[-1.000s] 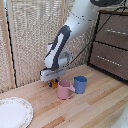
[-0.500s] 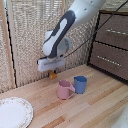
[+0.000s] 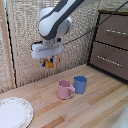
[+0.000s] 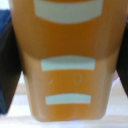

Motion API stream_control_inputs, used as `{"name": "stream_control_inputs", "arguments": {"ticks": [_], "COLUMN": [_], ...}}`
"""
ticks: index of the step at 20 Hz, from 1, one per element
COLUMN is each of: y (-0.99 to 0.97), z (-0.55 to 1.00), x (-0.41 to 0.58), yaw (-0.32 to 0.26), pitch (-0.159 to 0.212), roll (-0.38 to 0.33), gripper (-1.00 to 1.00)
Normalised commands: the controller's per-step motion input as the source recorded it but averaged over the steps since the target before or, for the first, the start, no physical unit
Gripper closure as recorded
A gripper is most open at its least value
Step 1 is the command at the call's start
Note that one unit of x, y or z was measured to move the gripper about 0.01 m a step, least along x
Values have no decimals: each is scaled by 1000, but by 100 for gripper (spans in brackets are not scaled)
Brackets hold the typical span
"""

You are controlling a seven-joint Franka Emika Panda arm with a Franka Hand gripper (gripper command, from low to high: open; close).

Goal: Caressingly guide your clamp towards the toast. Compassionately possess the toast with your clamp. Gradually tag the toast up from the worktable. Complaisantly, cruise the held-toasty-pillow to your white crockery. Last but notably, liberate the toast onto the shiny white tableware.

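My clamp, a white boxy block on the white and grey arm, hangs high above the worktable at the back, near the wicker wall. Its dark-blue fingers are shut on the small orange-yellow toast, which hangs below the block. In the wrist view the toast fills the picture, orange with pale stripes, with a dark finger pressed against its side. The white crockery, a large round plate with a speckled rim, lies at the front on the exterior view's left, well below and left of the clamp.
A pink mug and a blue cup stand side by side on the table, below and to the right of the clamp. A wooden drawer cabinet stands at the exterior view's right. A wicker screen backs the table.
The clamp has risen from the tabletop beside the mugs with the toast in it and moved toward the exterior view's left. Mugs and plate have not moved.
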Motion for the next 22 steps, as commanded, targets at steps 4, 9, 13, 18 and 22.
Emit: {"name": "stream_control_inputs", "arguments": {"ticks": [4,9,13,18,22], "y": [865,926,977,999,924], "z": [355,147,2,-81,-121], "x": [-295,-174,-68,0,10], "yaw": [0,0,0,0,21], "pitch": [21,53,69,100,105], "roll": [1,1,3,0,3], "gripper": [100,100,100,100,100]}}
